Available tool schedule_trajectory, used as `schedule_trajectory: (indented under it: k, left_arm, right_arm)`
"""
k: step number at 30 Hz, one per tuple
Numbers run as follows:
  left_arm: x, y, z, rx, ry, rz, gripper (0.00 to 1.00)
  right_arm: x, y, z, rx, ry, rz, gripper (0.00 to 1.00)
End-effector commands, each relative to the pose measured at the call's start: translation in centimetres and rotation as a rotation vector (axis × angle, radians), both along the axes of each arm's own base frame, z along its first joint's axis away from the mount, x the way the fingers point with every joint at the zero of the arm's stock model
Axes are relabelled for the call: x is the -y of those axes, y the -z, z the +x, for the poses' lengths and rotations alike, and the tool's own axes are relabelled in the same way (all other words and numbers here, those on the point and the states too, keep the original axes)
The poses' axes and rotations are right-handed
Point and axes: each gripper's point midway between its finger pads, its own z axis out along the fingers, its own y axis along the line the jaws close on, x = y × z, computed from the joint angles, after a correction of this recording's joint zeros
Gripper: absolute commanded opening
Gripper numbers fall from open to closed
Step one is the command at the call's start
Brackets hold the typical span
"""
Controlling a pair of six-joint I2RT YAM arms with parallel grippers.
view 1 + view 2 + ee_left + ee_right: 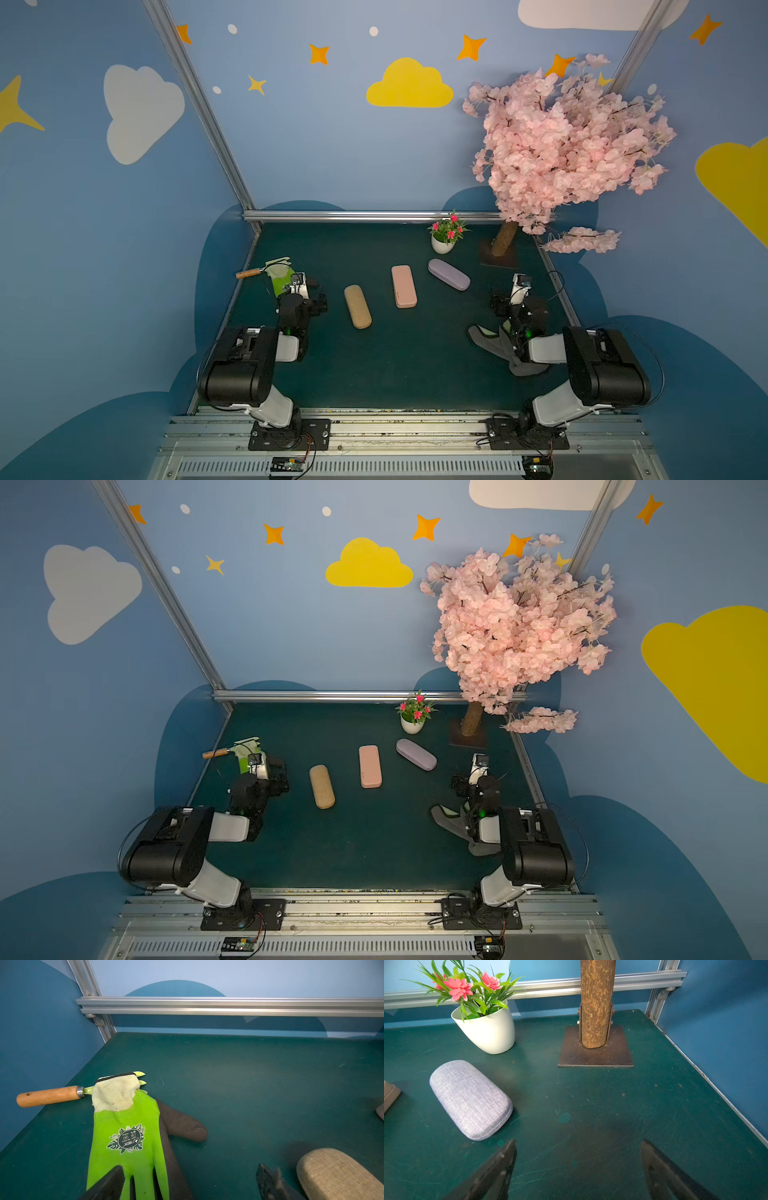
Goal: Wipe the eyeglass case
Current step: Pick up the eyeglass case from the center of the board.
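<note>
Three eyeglass cases lie on the green table in both top views: a tan one point(357, 306) point(322, 786), a pink one point(404, 286) point(370, 766) and a lilac one point(449, 274) point(416, 754). My left gripper point(191, 1167) point(314, 296) is open and empty, low over the table, with the tan case point(336, 1174) just beside one finger. My right gripper point(578, 1142) point(500, 303) is also open and empty over bare table, the lilac case point(471, 1099) a short way off. A grey cloth point(490, 340) lies under the right arm.
A green work glove point(126, 1136) point(279, 282) lies on a wooden-handled garden fork point(47, 1096) at the left edge. A white flower pot point(485, 1030) point(442, 245) and a blossom tree's trunk point(596, 1001) on its metal plate point(618, 1057) stand at the back right.
</note>
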Motion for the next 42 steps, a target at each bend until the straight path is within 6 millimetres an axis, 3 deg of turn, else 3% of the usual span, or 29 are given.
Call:
schedule_trajectory:
  k: [1, 19, 20, 23, 26, 29, 31, 32, 34, 35, 36, 37, 39, 42]
  left_arm:
    - [0.0, 0.0, 0.1, 0.001, 0.004, -0.007, 0.99]
    - [-0.2, -0.4, 0.1, 0.016, -0.007, -0.003, 0.99]
    - [-0.3, -1.0, 0.0, 0.023, -0.027, 0.012, 0.99]
    - [1.3, -4.1, -0.4, 0.020, 0.023, 0.081, 0.99]
    - [2.2, -8.3, -1.9, 0.062, -0.033, 0.112, 0.99]
    - [1.8, -12.3, -4.1, 0.088, -0.146, 0.008, 0.99]
    - [1.0, -14.2, -5.7, 0.062, -0.211, -0.065, 1.00]
    - [0.7, -14.8, -6.3, 0.048, -0.229, -0.091, 0.99]
    - [0.6, -16.0, -7.3, 0.021, -0.236, -0.139, 0.99]
    - [0.7, -16.7, -7.6, 0.021, -0.227, -0.171, 0.99]
    - [0.6, -17.2, -7.8, 0.025, -0.220, -0.217, 0.99]
    - [0.7, -17.7, -7.9, 0.039, -0.202, -0.281, 0.99]
    - [0.6, -18.2, -7.8, 0.069, -0.182, -0.401, 0.99]
    - [0.2, -18.9, -7.4, 0.070, -0.156, -0.466, 0.99]
  right_arm:
    - [0.1, -0.5, 0.0, 0.021, 0.010, 0.009, 0.94]
    - [0.2, -0.8, 0.1, 0.027, 0.018, 0.002, 0.94]
    - [0.4, -1.0, 0.0, 0.017, 0.031, -0.001, 0.94]
    - [0.6, -4.1, 0.0, -0.007, 0.063, -0.027, 0.94]
    - [1.1, -6.5, -0.9, -0.080, 0.152, 0.043, 0.94]
    - [1.9, -8.4, -3.1, -0.218, 0.295, 0.048, 0.94]
    - [1.2, -9.5, -4.3, -0.318, 0.308, 0.037, 0.94]
    - [0.9, -10.0, -4.7, -0.356, 0.310, 0.070, 0.94]
    - [2.5, -9.7, -7.2, -0.430, 0.550, 0.321, 0.94]
    - [2.2, -9.1, -7.7, -0.467, 0.548, 0.418, 0.94]
    - [0.7, -9.3, -6.7, -0.466, 0.412, 0.504, 0.90]
    - [-0.7, -9.8, -5.9, -0.443, 0.307, 0.569, 0.81]
    - [-2.0, -10.0, -5.7, -0.459, 0.229, 0.603, 0.71]
    - [-3.8, -9.7, -6.1, -0.541, 0.177, 0.625, 0.66]
